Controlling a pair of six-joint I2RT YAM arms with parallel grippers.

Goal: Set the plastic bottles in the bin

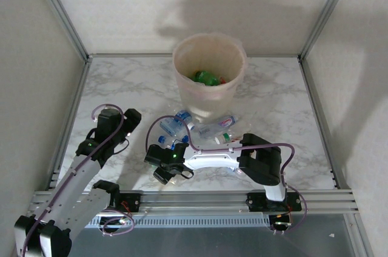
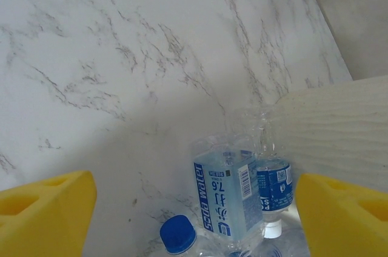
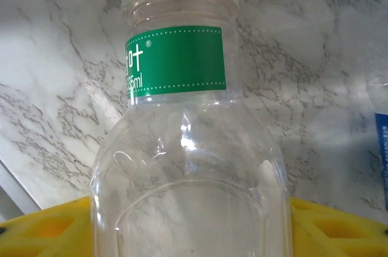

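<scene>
From above, the bin [image 1: 209,69] stands at 12 o'clock on the worktop [image 1: 121,87] with a green bottle [image 1: 206,77] inside, and loose bottles [image 1: 217,128] lie at its foot, at 6 o'clock. The left hand [image 1: 128,117] is at their 9 o'clock and the right hand [image 1: 167,172] at their 7 o'clock. At the left wrist, the left hand [image 2: 194,211] is spread wide and touches nothing. Ahead of it lies a soda-water bottle [image 2: 224,199], its blue label reading "Soda water". A second blue-labelled bottle [image 2: 274,187] lies at its 3 o'clock, just beside the bin's wall [image 2: 339,130]. At the right wrist, the right hand [image 3: 191,230] pinches a green-label bottle [image 3: 188,166], with a pad against each side of its clear body. The label reads "35ml" under a "+" and ®. The thin, smooth wall could buckle or slide out under the squeeze. A grip at one end may also let the bottle tip and catch the bin's rim.
</scene>
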